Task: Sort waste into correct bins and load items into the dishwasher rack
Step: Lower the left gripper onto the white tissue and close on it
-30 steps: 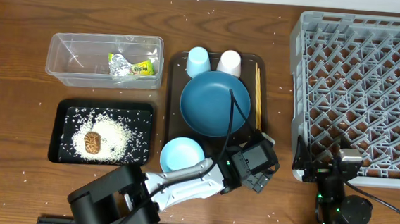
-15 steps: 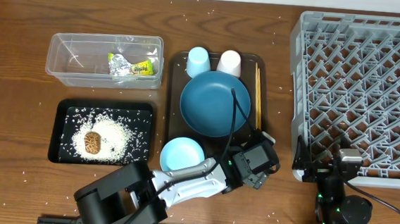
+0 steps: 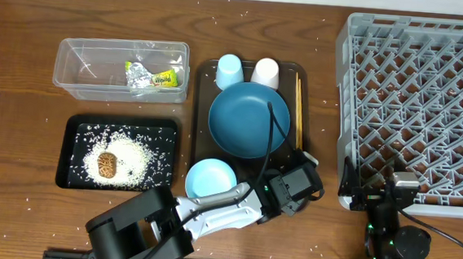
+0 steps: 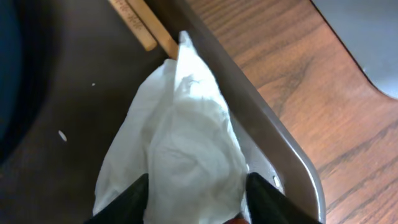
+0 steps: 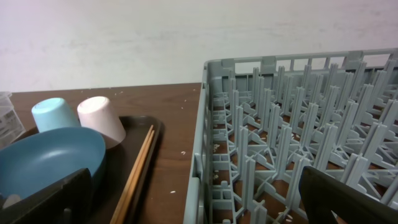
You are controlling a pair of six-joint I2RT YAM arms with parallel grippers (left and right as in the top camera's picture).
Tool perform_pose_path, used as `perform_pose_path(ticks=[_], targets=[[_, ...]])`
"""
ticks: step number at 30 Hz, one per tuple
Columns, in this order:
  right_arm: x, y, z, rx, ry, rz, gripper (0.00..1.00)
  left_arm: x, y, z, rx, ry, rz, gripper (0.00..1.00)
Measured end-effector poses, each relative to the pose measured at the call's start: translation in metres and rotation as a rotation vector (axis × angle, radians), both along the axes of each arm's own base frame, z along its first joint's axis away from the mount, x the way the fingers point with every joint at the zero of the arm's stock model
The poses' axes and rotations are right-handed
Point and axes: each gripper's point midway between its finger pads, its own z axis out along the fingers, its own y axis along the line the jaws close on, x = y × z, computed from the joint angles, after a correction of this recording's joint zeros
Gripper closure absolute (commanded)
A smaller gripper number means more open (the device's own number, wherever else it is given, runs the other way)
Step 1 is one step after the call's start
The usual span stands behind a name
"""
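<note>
Crumpled white napkin [image 4: 180,155] lies in the corner of the brown tray [image 4: 244,102], so my left pincer [image 4: 196,198] straddles and grasps it for binning.

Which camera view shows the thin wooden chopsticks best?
The overhead view: the thin wooden chopsticks lie nearly whole along the flat brown tray's right side. The right wrist view shows them foreshortened, the left wrist view only their ends.

The place looks like a robotics lab staged as a dish-clearing station. A wood-grain worktop [image 3: 27,17] carries a brown tray [image 3: 200,119] of dishes [image 3: 244,118]. A grey rack [image 3: 429,102] stands right of the brown tray, and a clear tub [image 3: 80,74] and black tray [image 3: 69,175] lie to its left. Cabled robot arms [image 3: 209,214] are mounted in front of it. A bare white wall [image 5: 155,37] rises behind it.
</note>
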Motion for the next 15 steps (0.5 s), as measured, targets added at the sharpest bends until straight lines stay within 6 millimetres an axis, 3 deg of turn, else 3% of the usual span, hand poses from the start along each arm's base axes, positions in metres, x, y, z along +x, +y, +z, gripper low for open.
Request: perform_pose_path(ticks=[5,10,15], targets=[[0.0000,0.0000,-0.0001,0.000,0.000,0.000,0.01,0.0003,0.0003,0.0000,0.002,-0.002,-0.001,0.61],[0.0000,0.0000,-0.0001,0.000,0.000,0.000,0.01,0.0003,0.0002,0.0001,0.000,-0.001,0.002,0.85],[0.0000,-0.0001,0.0000,0.000,0.000,0.000,0.01,0.0003,0.0002,0.0001,0.001,-0.002,0.001,0.94]])
